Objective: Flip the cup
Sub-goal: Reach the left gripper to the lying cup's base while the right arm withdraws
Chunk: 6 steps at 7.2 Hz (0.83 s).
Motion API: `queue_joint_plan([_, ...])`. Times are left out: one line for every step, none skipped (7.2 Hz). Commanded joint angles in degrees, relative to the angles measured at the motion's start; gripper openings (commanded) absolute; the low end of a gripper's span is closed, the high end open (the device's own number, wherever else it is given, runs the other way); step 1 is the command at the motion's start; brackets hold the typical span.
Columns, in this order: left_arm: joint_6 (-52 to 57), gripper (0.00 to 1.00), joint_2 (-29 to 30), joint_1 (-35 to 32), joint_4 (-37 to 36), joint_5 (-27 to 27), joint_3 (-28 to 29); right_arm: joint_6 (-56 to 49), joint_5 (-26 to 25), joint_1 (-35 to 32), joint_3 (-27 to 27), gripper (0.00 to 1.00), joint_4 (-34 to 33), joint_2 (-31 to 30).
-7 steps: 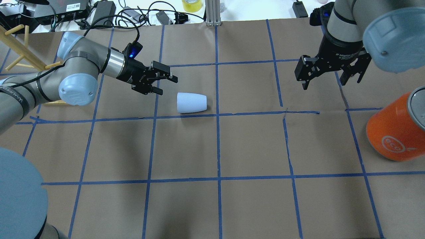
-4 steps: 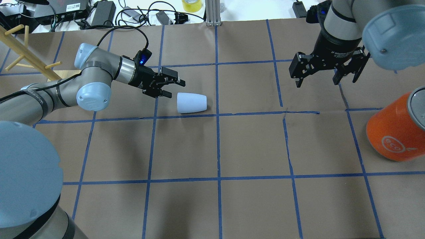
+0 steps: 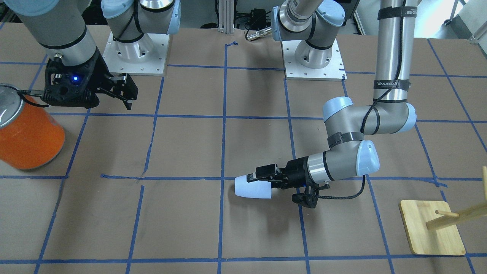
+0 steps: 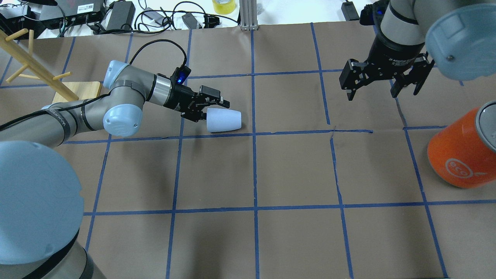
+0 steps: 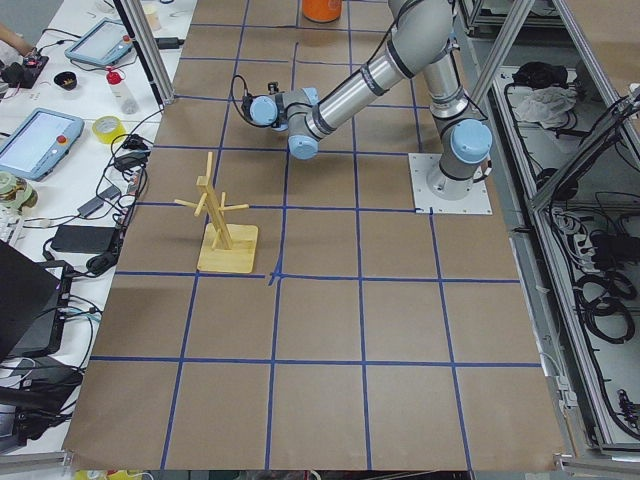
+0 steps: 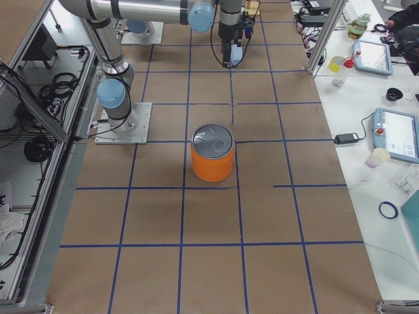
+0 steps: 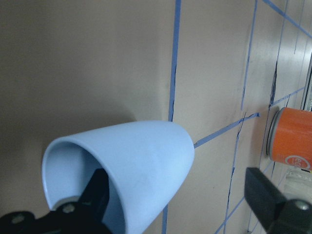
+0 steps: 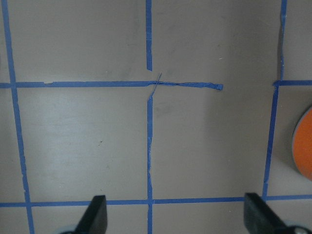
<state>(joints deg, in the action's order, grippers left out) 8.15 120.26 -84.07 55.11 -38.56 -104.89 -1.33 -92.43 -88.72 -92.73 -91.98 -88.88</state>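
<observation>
Cup (image 4: 224, 120) lies on its side on the worktop (image 4: 294, 174), rim facing the left end effector (image 4: 211, 109), whose jaws are apart with one finger inside the rim; right end effector (image 4: 383, 93) hangs spread wide, well apart, near the orange can (image 4: 461, 155).

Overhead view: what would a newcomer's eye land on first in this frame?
The pale blue cup lying on its side near the middle of the table, with the left gripper open at its mouth and one finger inside the rim. Next comes the big orange can at the right edge, with the right gripper hanging open farther back.
</observation>
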Motion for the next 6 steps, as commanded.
queue_joint_plan([-0.9,0.6,0.0,0.0,0.1,0.9,-0.1,0.0,-0.5,0.0,0.5,1.0,-2.3,-0.2])
queue_joint_plan([-0.9,0.4,0.0,0.0,0.0,2.0,-0.1,0.0,-0.5,0.0,1.1,1.0,-2.3,-0.2])
queue_joint_plan([-0.9,0.29,-0.1,0.0,0.0,2.1,0.0,0.0,-0.5,0.0,1.1,1.0,-2.2,-0.2])
queue_joint_plan([-1.1,0.14,-0.5,0.0,0.0,2.1,0.0,0.0,-0.5,-0.1,1.1,1.0,-2.2,-0.2])
queue_joint_plan([-1.9,0.07,-0.5,0.1,-0.1,1.8,0.0,0.0,-0.5,0.0,1.1,1.0,-2.2,-0.3])
queue_joint_plan([-2.4,0.06,-1.3,0.1,0.0,1.6,0.0,0.1,-0.5,0.0,1.0,1.0,-2.3,-0.2])
